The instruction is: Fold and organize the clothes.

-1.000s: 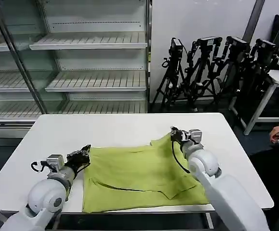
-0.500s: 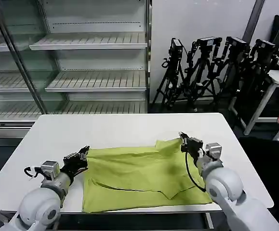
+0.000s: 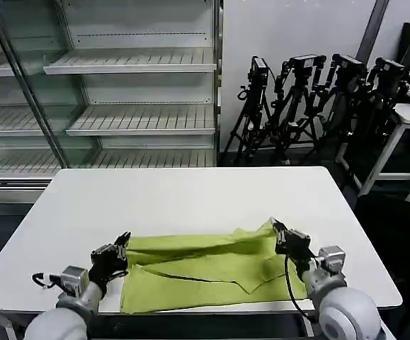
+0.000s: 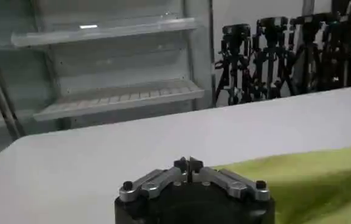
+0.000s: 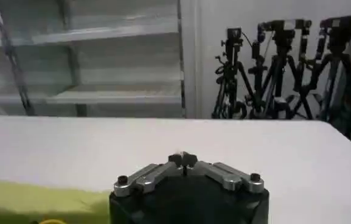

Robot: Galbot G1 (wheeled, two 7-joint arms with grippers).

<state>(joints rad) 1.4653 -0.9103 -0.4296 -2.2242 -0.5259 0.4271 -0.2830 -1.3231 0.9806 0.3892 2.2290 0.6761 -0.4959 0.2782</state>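
Head view: lime T-shirt [image 3: 205,273] half-folded on bench [image 3: 190,195]; left gripper [image 3: 120,248] pinching its 9 o'clock edge, right gripper [image 3: 281,234] pinching 3 o'clock edge, fingertips pressed together.

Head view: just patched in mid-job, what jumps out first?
The lime T-shirt lies partly folded at the near edge of the white table. The left gripper is at its left far corner and the right gripper at its right far corner, both shut on the fabric. Behind the table stand bare shelves on the left and black tripods on the right.
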